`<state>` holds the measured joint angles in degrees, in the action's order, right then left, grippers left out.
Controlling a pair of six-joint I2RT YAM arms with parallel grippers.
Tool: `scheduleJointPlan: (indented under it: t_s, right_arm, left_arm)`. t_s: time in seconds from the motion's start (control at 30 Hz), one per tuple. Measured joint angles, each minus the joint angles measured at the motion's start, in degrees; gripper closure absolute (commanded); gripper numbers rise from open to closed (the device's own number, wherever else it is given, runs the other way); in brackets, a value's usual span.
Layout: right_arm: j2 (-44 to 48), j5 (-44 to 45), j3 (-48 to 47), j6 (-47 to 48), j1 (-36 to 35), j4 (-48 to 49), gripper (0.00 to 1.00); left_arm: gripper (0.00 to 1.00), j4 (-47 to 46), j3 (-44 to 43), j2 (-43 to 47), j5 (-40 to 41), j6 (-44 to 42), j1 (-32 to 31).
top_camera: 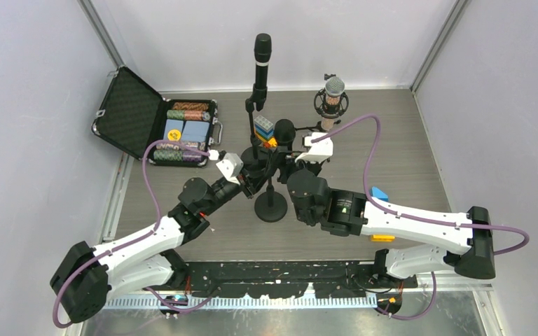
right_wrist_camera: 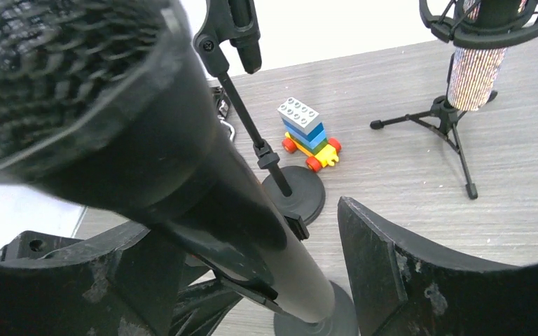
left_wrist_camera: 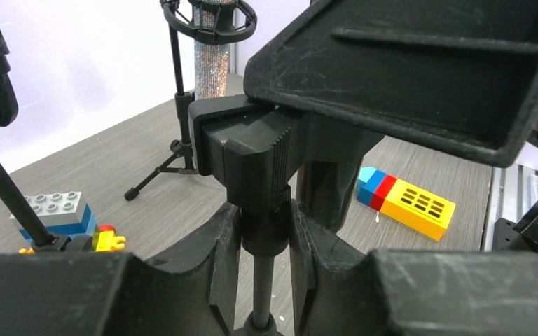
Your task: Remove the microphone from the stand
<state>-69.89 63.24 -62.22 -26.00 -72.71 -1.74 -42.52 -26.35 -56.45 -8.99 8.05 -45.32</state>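
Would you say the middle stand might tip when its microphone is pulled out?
Likely top-heavy: the microphone sits high on a thin pole over a small round base. The left claw, clamped on that pole, should steady it.

Stand (top_camera: 272, 204) stood at surface (top_camera: 406, 140) centre, microphone (top_camera: 284, 131) on top. Its post (left_wrist_camera: 263, 290) sat between left fingers (left_wrist_camera: 214, 269); microphone between right fingers (right_wrist_camera: 392, 273). Taller stand (top_camera: 259, 91) stood behind, brick toy (top_camera: 265, 129) just right of it. Case (top_camera: 182, 133) lay rear left, tripod microphone (top_camera: 333, 98) rear right, brick row (left_wrist_camera: 406, 203) right of centre, nearer front.
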Motion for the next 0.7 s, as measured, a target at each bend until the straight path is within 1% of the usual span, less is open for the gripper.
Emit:
scheduleJointPlan:
  t_s: [0.3,0.47,0.7]
  right_arm:
    - [-0.07,1.53,-0.39,-9.29,-0.44,-4.81,0.22]
    - [0.17,0.79,0.09,-11.23,-0.74,-5.09,0.23]
    - [-0.28,1.11,0.07,-13.05,-1.27,-5.25,0.24]
  left_arm:
    - [1.00,-4.02,1.57,-0.96,-0.61,-0.17,-0.04]
    - [1.00,-7.15,3.34,-0.87,-1.16,-1.18,-0.07]
    - [1.00,-8.11,3.82,-0.98,-2.05,-2.10,-0.04]
